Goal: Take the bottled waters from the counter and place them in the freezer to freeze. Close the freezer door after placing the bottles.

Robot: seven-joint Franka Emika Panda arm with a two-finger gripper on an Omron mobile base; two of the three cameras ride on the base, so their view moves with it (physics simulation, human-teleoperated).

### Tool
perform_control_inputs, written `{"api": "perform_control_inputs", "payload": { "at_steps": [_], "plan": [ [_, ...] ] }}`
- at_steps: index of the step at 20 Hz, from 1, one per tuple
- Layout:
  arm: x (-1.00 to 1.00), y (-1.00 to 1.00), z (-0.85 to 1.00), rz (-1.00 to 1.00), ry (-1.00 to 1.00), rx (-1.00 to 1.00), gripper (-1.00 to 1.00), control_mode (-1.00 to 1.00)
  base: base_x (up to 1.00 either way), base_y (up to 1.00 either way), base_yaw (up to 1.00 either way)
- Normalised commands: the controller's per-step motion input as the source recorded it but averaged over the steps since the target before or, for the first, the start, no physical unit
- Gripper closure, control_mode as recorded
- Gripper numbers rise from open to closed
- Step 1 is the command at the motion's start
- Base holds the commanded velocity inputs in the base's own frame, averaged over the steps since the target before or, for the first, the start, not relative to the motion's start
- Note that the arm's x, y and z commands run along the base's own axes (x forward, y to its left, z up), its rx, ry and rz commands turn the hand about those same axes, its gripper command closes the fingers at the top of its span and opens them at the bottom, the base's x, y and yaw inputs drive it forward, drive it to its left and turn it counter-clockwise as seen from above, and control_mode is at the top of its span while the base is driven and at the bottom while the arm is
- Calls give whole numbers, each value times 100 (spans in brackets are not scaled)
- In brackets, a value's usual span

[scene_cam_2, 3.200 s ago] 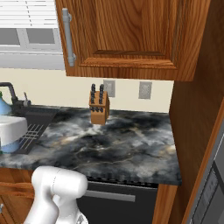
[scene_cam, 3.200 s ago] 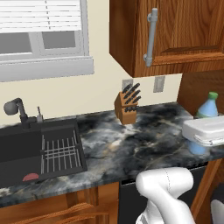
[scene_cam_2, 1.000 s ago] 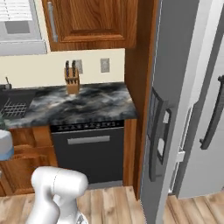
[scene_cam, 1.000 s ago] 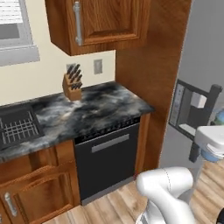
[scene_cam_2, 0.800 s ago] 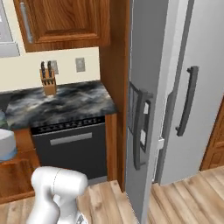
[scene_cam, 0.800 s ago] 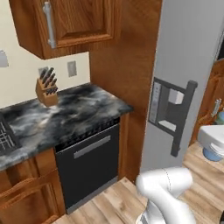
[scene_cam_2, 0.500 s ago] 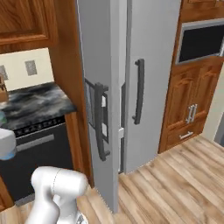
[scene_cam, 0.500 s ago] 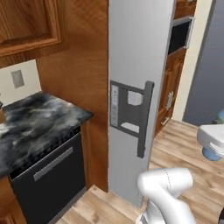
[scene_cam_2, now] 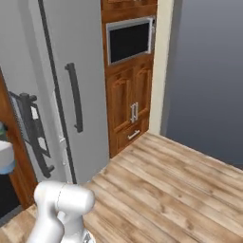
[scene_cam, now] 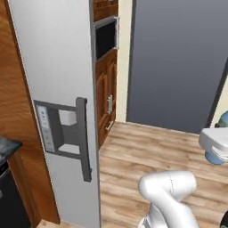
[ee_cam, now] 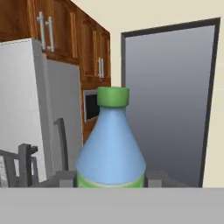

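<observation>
One bottle (ee_cam: 111,144), translucent blue with a green cap, stands upright in our gripper (ee_cam: 111,178), its shoulder and neck rising straight ahead of the hand camera. We see a grey finger (ee_cam: 65,178) hard against the bottle on one side and its mate against the other, so the gripper is closed about the bottle's body, a green band of label showing just above the fingers. In the left base view, a bit of the bottle's blue-green base (scene_cam: 217,157) peeks out under the white hand at the right edge; in the right base view, the same hand and a blue sliver (scene_cam_2: 5,166) sit at the left edge.

Beyond the bottle and to its left in the hand view stands the grey freezer door (ee_cam: 24,118), with its dark handle bar (ee_cam: 62,142) upright. In the left base view that door (scene_cam: 55,89) is seen with its dispenser recess (scene_cam: 62,133); we cannot tell from these views how far it is swung. Past it are a brown cabinet with a dark built-in oven (scene_cam_2: 129,40), a wood plank floor (scene_cam_2: 171,190), and a large flat grey panel (ee_cam: 168,105) directly behind the bottle. We see a dark corner of the counter (scene_cam: 6,146) far off to the left of the door.
</observation>
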Motion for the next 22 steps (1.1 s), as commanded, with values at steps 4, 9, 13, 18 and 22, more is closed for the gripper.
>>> {"api": "perform_control_inputs", "payload": {
  "at_steps": [4, 9, 13, 18, 22],
  "plan": [
    [0, 0, 0, 0, 0, 0, 100, 100, 62, -77, -29],
    [0, 0, 0, 0, 0, 0, 100, 100, 68, -70, -21],
    [0, 0, 0, 0, 0, 0, 100, 100, 74, -84, -3],
    [0, 0, 0, 0, 0, 0, 100, 100, 71, -76, 26],
    [0, 0, 0, 0, 0, 0, 100, 100, 70, -71, 54]
  ]
}}
